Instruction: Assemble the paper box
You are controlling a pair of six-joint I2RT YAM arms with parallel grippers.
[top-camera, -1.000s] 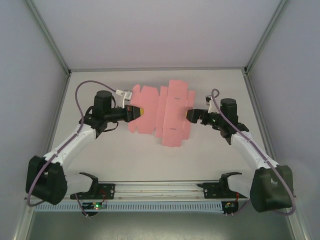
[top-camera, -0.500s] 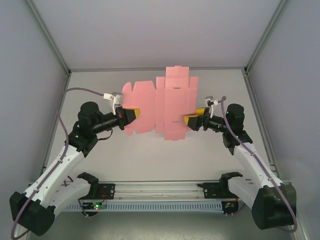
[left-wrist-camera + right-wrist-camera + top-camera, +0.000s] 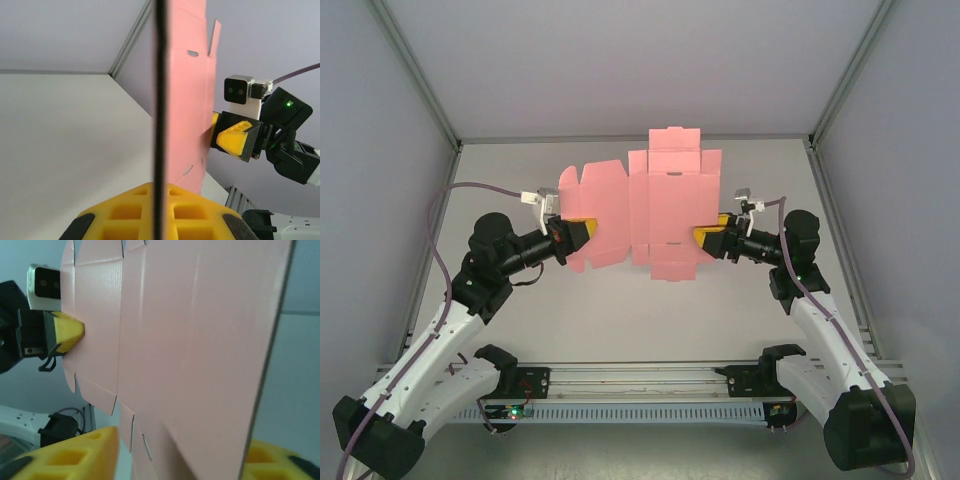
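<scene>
Top external: paper box (image 3: 665, 210) between left gripper (image 3: 588, 232) and right gripper (image 3: 701, 237)

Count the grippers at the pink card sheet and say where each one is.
2. The left gripper is shut on the left edge of the card sheet; the right gripper straddles the right edge, its jaws not yet closed.

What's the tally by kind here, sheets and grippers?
pink sheet: 1
grippers: 2 (left gripper, right gripper)
total: 3
</scene>
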